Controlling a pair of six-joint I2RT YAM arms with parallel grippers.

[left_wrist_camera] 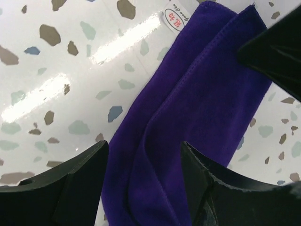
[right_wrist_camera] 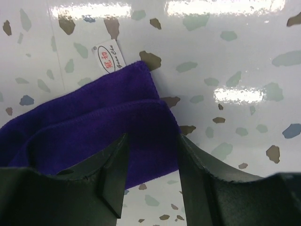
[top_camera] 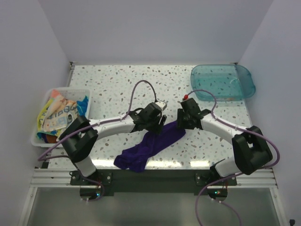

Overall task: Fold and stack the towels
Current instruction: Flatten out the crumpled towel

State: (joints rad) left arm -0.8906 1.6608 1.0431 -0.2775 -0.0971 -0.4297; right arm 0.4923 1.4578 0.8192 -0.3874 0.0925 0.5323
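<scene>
Left pincer [left_wrist_camera: 143, 148], right pincer [right_wrist_camera: 153, 139]: agape astride purple towel [top_camera: 150, 146] (unpinched) | white basket [top_camera: 70, 90] left | teal tub [top_camera: 249, 81] far-right

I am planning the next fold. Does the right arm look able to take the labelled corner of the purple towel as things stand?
Probably yes. The right tool hangs open over the purple towel, and its label lies just ahead on the table. Only the left tool close by may crowd it.

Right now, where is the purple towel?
In the top view, the purple towel lies rumpled on the speckled table, at the middle of the near edge. It stretches diagonally between the left arm and the right arm.
</scene>
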